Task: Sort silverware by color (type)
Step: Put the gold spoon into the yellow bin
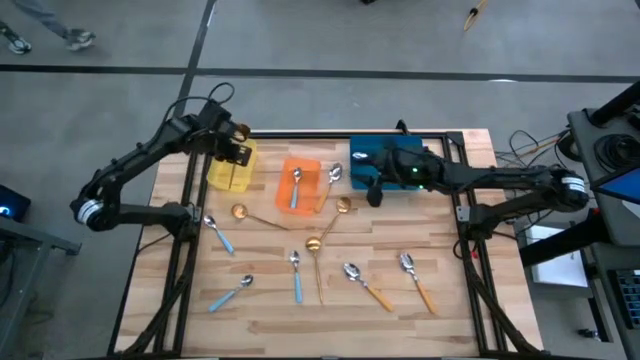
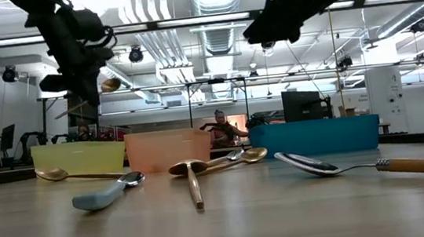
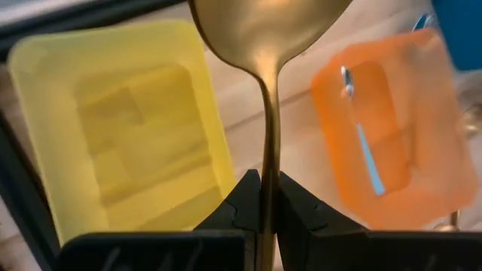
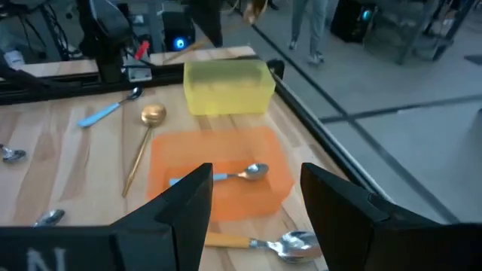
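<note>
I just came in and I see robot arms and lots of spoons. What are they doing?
They are sorting spoons by colour. The left pincer holds a gold spoon above the yellow bin. The right pincer is open over the table near the blue bin. One blue-handled spoon lies in the orange bin; others wait on the table.

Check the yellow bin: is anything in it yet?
Empty. The left wrist view shows the yellow bin's bare floor; the gold spoon is held above it in the left gripper.
</note>
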